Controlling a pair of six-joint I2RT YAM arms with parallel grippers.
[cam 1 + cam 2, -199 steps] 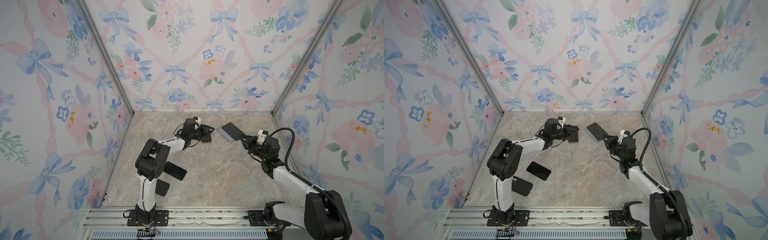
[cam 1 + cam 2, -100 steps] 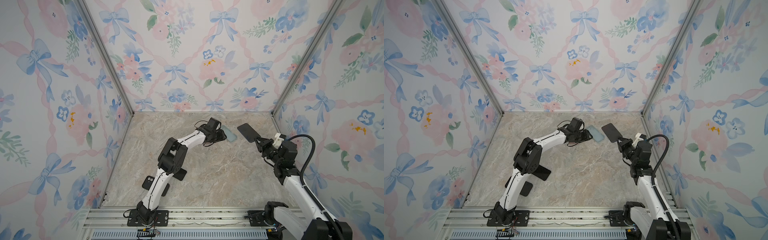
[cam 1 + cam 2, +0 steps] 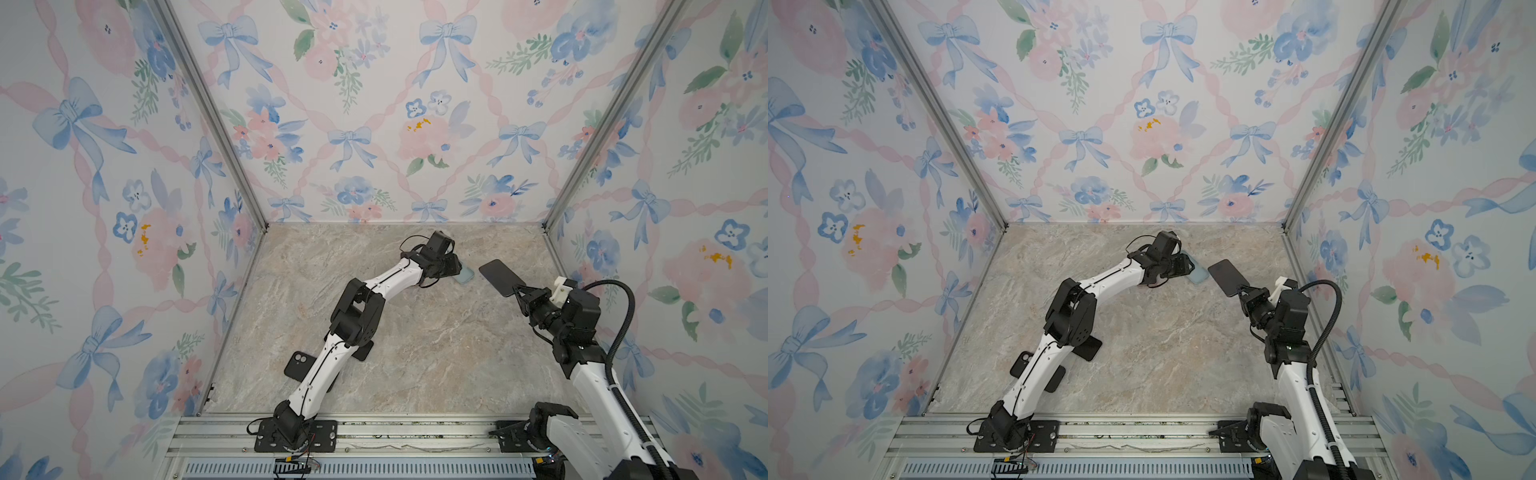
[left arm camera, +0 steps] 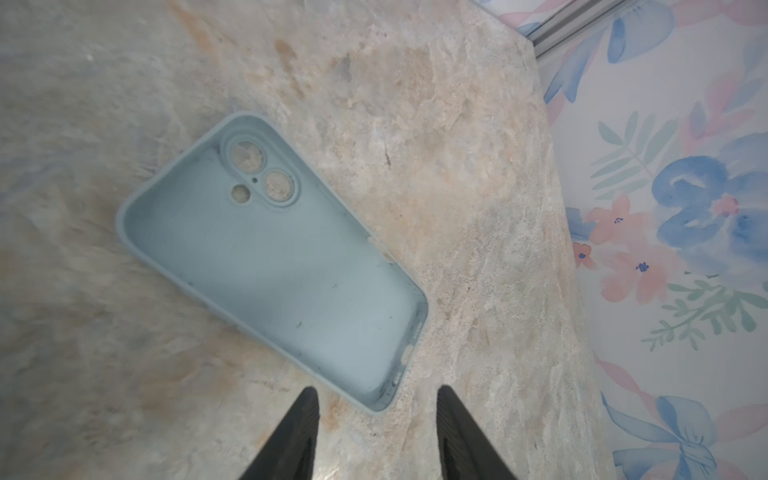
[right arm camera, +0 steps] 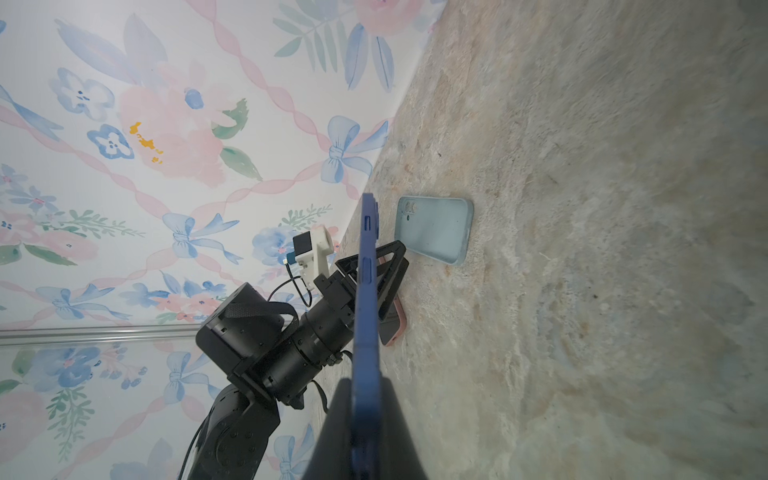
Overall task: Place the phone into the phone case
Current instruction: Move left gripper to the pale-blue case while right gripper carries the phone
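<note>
The light-blue phone case (image 4: 274, 257) lies hollow side up on the worktop (image 4: 478, 166). Its corner is just ahead of the left arm's fingers (image 4: 299, 432), which are parted and empty, probably ready to steady it. The right arm's fingers (image 5: 401, 440) pinch the blue phone (image 5: 368, 291) aloft near the case, for lowering in.

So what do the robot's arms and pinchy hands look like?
Both are white tubes with chunky black joints: left arm, right arm. A thick ribbed black cable loops beside the right one, and a thin black wire runs along the left. The left gripper has two pointed black fingers with tiny ridges.
</note>
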